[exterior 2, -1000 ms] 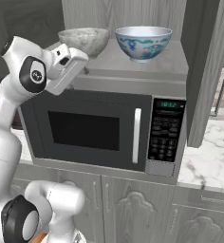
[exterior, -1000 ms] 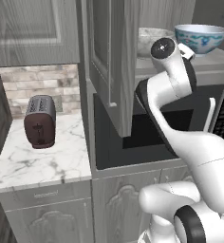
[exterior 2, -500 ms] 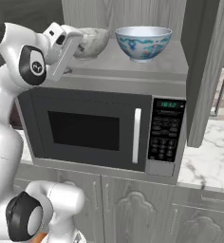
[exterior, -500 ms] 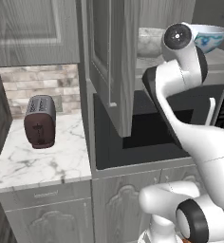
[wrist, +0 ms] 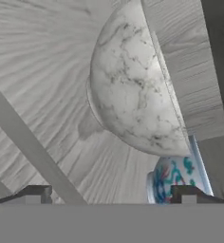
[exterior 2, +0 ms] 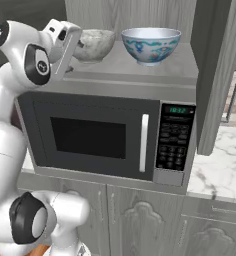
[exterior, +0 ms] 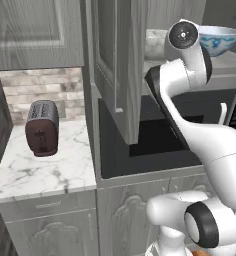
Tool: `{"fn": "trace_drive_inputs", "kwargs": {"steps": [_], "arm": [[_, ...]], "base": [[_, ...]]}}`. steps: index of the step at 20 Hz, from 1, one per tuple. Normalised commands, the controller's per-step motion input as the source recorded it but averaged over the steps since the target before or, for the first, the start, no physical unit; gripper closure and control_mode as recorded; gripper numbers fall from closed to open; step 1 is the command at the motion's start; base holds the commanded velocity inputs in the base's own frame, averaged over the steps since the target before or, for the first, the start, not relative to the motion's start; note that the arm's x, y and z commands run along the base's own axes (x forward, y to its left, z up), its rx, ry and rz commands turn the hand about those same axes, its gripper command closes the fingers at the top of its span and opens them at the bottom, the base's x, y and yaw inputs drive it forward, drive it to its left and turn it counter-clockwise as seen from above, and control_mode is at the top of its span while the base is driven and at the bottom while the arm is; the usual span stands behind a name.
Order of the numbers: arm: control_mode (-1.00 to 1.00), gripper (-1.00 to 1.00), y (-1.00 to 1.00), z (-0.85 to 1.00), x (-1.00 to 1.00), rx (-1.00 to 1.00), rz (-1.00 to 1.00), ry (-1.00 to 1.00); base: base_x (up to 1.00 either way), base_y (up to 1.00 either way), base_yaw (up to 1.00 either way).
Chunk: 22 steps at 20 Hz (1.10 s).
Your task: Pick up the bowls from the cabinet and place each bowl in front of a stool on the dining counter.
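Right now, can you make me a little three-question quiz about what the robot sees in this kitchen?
1. True or false: the tool is holding the marbled bowl.
2. What stands under the shelf with the bowls? A) toaster B) microwave C) sink
3. Fill in: the painted bowl sits on the shelf beside the ____ bowl.

Key: 1 false, the tool is open and just short of it. 2 B, the microwave. 3 marbled.
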Motion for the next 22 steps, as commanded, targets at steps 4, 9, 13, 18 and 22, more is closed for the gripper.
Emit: {"fn": "trace_drive_inputs", "kwargs": {"steps": [4,9,13,18,22], "arm": [[-1.00,-1.00,0.18,0.16,0.42,-0.04,0.00,0.10],[-1.00,-1.00,0.33,0.33,0.27,-0.03,0.00,0.00],[-1.00,-1.00,0.21,0.33,0.01,0.00,0.00,-0.07],[-1.00,-1.00,0.02,0.02,0.23,0.00,0.00,0.01],[-1.00,-1.00,0.00,0.00,0.31,-0.01,0.00,0.06]], "base": [[0.00,0.00,0.00],[0.00,0.00,0.00],[0.00,0.00,0.00],[0.00,0.00,0.00],[0.00,0.00,0.00]]}}
